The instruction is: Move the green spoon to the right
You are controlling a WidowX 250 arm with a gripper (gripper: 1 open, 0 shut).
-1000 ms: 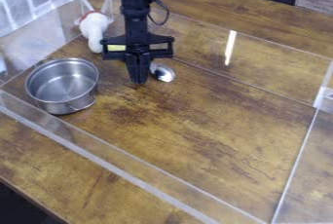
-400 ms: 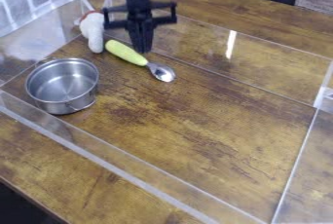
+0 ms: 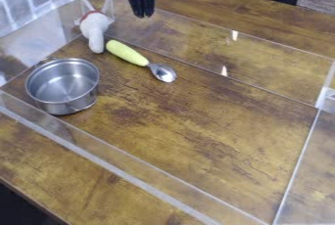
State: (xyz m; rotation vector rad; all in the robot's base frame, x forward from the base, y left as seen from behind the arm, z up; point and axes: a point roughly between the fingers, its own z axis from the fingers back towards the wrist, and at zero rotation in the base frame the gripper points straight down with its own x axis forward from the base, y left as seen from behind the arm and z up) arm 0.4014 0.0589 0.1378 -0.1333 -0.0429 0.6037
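The green spoon (image 3: 135,58) lies flat on the wooden table, its yellow-green handle pointing up-left and its shiny metal bowl down-right. My gripper (image 3: 141,12) hangs well above and behind it at the top of the view, pointing down. Its dark fingers show separately, nearly closed with a narrow gap. Nothing is between them, and the spoon is free of the gripper.
A round steel bowl (image 3: 63,82) stands at the left, just below the spoon. A white-and-tan mushroom-like object (image 3: 94,31) sits next to the handle's end. Clear acrylic walls (image 3: 308,160) frame the wooden table (image 3: 210,121).
The gripper has risen from the spoon, where it stood low over the handle, to the top of the view. The spoon stays lying in the same place.
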